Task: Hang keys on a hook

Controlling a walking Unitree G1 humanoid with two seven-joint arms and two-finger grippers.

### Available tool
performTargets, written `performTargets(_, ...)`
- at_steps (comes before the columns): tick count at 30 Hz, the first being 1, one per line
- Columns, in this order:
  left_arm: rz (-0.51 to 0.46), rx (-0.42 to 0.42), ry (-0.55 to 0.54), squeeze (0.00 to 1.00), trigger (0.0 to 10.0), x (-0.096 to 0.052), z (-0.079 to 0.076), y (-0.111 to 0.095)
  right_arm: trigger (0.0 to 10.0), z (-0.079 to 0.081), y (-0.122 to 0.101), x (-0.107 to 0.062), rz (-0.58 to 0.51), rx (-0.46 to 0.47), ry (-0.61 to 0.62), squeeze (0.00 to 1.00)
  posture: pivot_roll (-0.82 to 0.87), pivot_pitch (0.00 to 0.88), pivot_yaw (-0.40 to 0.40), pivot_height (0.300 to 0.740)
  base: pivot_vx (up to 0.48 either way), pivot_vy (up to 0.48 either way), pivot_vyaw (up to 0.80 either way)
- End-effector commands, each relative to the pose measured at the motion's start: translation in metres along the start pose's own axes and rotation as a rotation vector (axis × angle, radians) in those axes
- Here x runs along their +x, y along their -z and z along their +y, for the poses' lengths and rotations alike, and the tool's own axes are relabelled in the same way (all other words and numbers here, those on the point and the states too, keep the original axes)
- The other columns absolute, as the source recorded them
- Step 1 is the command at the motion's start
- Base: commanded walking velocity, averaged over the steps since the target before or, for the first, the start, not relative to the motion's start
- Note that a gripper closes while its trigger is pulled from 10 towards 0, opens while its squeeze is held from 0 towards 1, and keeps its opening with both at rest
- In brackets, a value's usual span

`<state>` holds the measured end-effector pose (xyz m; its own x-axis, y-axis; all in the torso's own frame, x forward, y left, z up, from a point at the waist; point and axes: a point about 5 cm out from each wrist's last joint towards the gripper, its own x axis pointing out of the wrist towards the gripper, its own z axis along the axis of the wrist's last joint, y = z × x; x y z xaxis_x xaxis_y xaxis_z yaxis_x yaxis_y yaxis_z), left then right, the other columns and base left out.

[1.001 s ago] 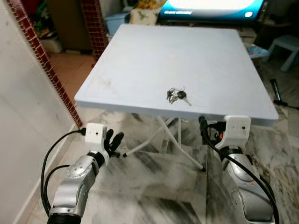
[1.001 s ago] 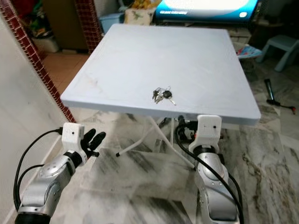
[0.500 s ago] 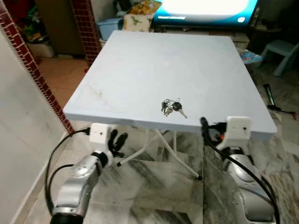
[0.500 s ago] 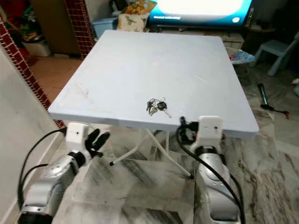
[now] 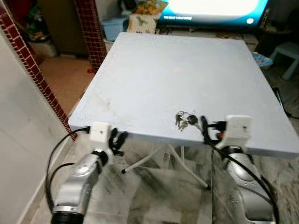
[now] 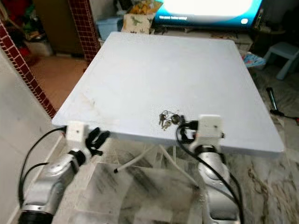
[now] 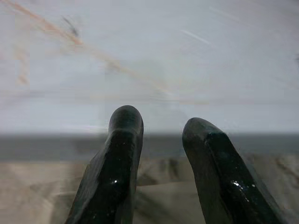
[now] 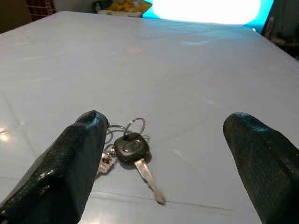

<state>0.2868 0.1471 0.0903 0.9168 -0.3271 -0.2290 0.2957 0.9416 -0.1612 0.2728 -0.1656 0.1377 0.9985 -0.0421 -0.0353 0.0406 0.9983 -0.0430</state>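
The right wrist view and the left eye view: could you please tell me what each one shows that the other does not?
The right wrist view alone shows the black-headed key lying flat with its ring, between the right gripper's wide-open fingers. The left eye view alone shows the left gripper at the table's near edge and the marble floor. Both share the keys, the table top and the bright screen beyond.

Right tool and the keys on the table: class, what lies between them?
Only bare tabletop. In the right wrist view the right tool is open, with the keys lying on the table beside one fingertip.
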Motion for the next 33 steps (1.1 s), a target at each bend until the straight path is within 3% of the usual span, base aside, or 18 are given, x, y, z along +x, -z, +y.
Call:
performTargets(1, 0.001, 0.004, 0.018, 0.00, 10.0, 0.002, -0.007, 0.000, 10.0, -0.006, -0.002, -0.001, -0.004, -0.008, 0.014, 0.00, -0.11, 0.111, 0.009, 0.740, 0.000, 0.000, 0.00)
performTargets(11, -0.074, -0.013, 0.085, 0.00, 10.0, 0.002, -0.016, -0.009, 10.0, -0.006, -0.001, -0.002, 0.001, 0.033, 0.022, 0.00, -0.11, 0.111, 0.009, 0.740, 0.000, 0.000, 0.00)
performTargets(16, -0.066, 0.024, 0.093, 0.00, 10.0, 0.003, -0.020, -0.009, 10.0, -0.011, -0.002, 0.000, -0.003, 0.040, 0.044, 0.00, -0.11, 0.109, 0.009, 0.740, 0.000, 0.000, 0.00)
performTargets(20, -0.076, 0.014, 0.102, 0.00, 10.0, 0.004, -0.021, -0.015, 10.0, -0.007, -0.002, 0.007, 0.031, -0.033, 0.031, 0.00, -0.11, 0.107, 0.011, 0.740, 0.000, 0.000, 0.00)
performTargets(24, -0.080, 0.014, 0.104, 0.00, 10.0, 0.005, -0.020, -0.016, 10.0, -0.007, -0.002, 0.015, 0.046, 0.035, 0.010, 0.00, -0.10, 0.112, 0.014, 0.740, 0.000, 0.000, 0.00)
performTargets(29, -0.078, 0.013, 0.114, 0.00, 10.0, 0.004, -0.023, -0.016, 10.0, -0.026, 0.000, 0.034, 0.084, 0.071, 0.069, 0.00, -0.10, 0.113, 0.014, 0.740, 0.000, 0.000, 0.00)
performTargets(33, -0.074, 0.012, 0.114, 0.00, 10.0, 0.004, -0.024, -0.014, 10.0, -0.031, -0.002, 0.042, 0.077, 0.032, 0.064, 0.00, -0.10, 0.113, 0.014, 0.740, 0.000, 0.000, 0.00)
